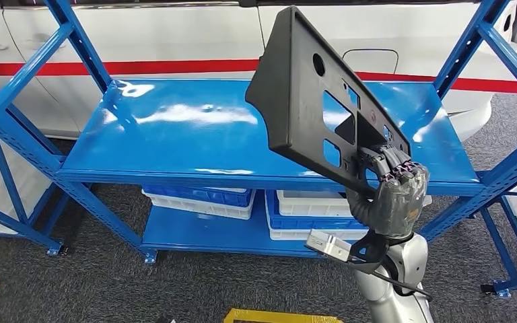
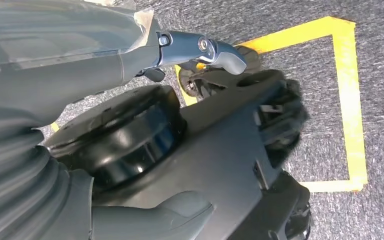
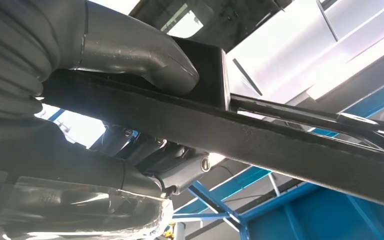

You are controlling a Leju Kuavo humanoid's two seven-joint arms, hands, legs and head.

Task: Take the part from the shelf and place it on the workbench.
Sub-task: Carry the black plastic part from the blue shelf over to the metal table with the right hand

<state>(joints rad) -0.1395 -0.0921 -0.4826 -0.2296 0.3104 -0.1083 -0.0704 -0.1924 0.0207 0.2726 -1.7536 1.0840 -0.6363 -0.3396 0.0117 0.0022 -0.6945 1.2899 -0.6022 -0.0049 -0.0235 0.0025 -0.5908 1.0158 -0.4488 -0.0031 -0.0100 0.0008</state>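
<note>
Head view: my right hand [image 1: 396,195] grips the lower corner of the part [image 1: 309,101], a flat matte-black plastic panel with cut-outs, raised tilted above the glossy blue metal shelf [image 1: 195,134]. Left wrist view: my left hand [image 2: 200,50] hangs over grey carpet [image 2: 305,60] with yellow tape [image 2: 352,100]; it is open and empty. Right wrist view: my thumb [image 3: 145,55] presses the part's grainy edge.

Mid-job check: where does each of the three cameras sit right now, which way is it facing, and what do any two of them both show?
Head view: high on the body, looking forward and down at the blue shelf; the right hand holds the black part lifted above it.
Left wrist view: behind the hanging left hand, facing down at grey carpet with yellow floor tape.
Right wrist view: behind the right hand, whose thumb presses on the part's edge, facing up past the shelf frame.
Shared: head and right wrist views both show the part, right hand and shelf.
</note>
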